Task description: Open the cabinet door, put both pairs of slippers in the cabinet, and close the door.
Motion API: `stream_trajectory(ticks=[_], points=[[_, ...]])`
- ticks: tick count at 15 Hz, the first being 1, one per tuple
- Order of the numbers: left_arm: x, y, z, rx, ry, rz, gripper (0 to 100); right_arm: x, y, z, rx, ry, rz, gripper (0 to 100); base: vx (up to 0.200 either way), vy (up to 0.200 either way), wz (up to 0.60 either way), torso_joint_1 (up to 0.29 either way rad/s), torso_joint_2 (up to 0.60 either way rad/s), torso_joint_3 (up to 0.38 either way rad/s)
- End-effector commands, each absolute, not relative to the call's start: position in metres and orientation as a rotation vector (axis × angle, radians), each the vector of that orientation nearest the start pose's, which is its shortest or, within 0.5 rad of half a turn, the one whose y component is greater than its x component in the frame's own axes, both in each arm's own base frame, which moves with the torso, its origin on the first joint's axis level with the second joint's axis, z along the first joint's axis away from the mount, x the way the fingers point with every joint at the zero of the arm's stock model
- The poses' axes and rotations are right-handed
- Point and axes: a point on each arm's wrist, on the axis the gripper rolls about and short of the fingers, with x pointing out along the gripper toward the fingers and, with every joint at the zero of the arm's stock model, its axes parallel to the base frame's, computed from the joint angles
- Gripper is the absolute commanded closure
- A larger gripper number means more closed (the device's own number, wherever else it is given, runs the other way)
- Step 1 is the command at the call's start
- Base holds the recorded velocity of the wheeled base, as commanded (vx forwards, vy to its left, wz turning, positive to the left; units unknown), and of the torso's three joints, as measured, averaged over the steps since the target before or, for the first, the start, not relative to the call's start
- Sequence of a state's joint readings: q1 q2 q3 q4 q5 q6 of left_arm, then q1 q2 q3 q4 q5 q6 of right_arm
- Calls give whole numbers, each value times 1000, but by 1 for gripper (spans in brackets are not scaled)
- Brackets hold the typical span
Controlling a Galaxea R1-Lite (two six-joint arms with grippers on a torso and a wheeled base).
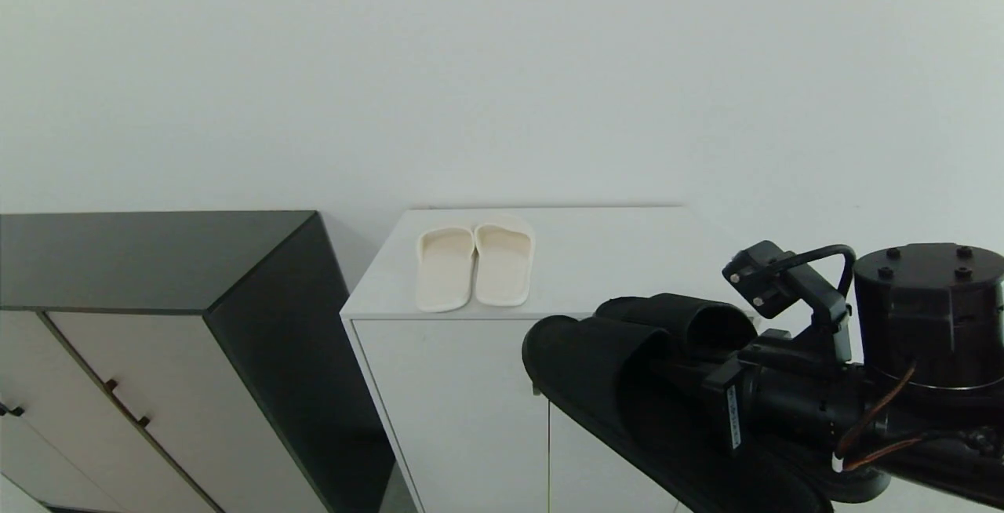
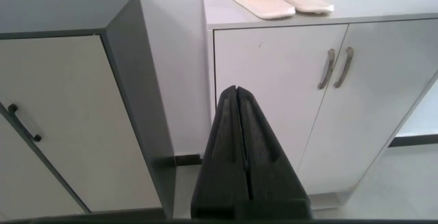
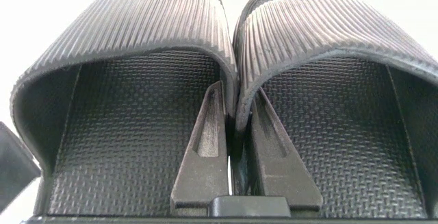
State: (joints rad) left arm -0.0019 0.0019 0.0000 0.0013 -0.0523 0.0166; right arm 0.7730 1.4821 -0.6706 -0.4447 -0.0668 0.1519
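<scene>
Black slippers (image 3: 137, 66) pinched in right jaws — left jaws clenched empty — white cabinet (image 2: 274, 87) doors closed.

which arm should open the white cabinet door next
Left, probably. The left gripper is shut on nothing and faces the handles of the closed white cabinet, while the right gripper is clamped on the black slippers.

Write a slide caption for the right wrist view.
Right pincer shut on the inner edges of two black slippers, held side by side.
</scene>
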Motion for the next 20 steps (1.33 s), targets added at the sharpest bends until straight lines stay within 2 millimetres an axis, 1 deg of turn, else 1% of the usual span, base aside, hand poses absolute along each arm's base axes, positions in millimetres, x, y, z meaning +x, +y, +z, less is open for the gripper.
stream_trajectory(ticks=[1, 12, 15, 20], points=[[-23, -1, 75, 15, 3, -54, 100, 175, 168, 185, -18, 397, 671, 100, 0, 0, 0, 0, 0, 0], [-23, -1, 75, 15, 3, -54, 100, 173, 168, 184, -16, 393, 695, 100, 0, 0, 0, -7, 19, 10], [-23, -1, 75, 15, 3, -54, 100, 167, 165, 182, -43, 392, 734, 100, 0, 0, 0, -180, 445, 243], [-23, -1, 75, 15, 3, -54, 100, 166, 165, 181, -47, 395, 736, 100, 0, 0, 0, -229, 544, 316]])
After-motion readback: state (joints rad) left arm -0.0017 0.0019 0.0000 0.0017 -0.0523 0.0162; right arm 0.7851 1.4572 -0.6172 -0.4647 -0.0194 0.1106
